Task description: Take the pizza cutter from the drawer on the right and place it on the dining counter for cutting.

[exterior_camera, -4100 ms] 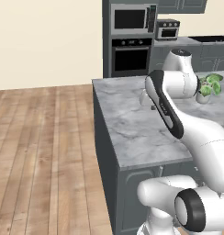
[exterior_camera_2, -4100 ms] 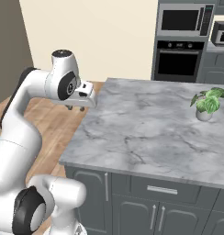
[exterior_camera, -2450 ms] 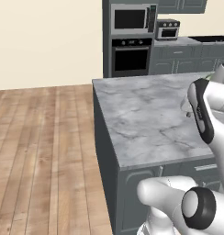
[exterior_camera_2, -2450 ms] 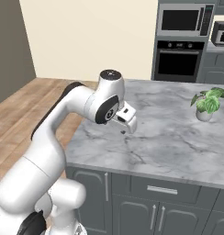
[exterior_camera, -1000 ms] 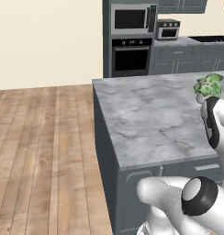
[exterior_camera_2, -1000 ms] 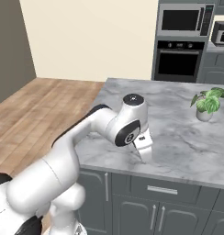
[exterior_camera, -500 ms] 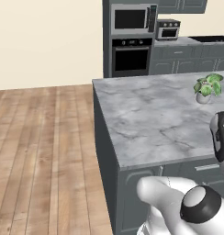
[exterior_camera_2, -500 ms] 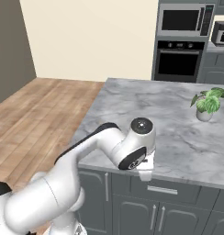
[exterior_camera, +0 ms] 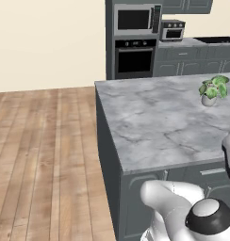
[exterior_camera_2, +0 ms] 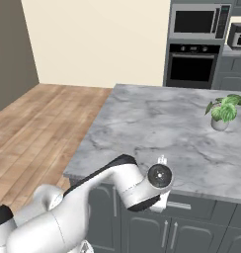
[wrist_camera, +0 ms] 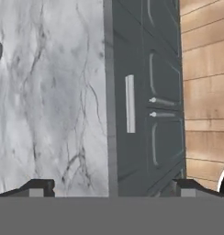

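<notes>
The dark grey drawer (wrist_camera: 132, 69) is closed in the front of a marble-topped island; its slim bar handle (wrist_camera: 130, 104) lies in the middle of the hand view. My gripper (wrist_camera: 112, 189) is open, its fingertips (wrist_camera: 38, 188) wide apart, looking down past the island's edge at the drawer front. In the right base view my wrist (exterior_camera_2: 159, 177) is bent over the front edge beside the drawer handle (exterior_camera_2: 180, 205). The drawer front (exterior_camera: 204, 175) also shows under the top in the left base view. The pizza cutter is hidden. The dining counter is out of view.
The island top (exterior_camera_2: 157, 123) carries a small potted plant (exterior_camera_2: 222, 111) at its far right. Two cabinet door handles (wrist_camera: 162, 101) sit below the drawer. Wood floor (exterior_camera: 41, 155) spreads to the left; an oven and microwave wall (exterior_camera: 134, 42) stands behind.
My arm has swung from above the island top to the right and down over its front edge, bringing the hand to where it looks down at the drawer front. The base and scene have not shifted.
</notes>
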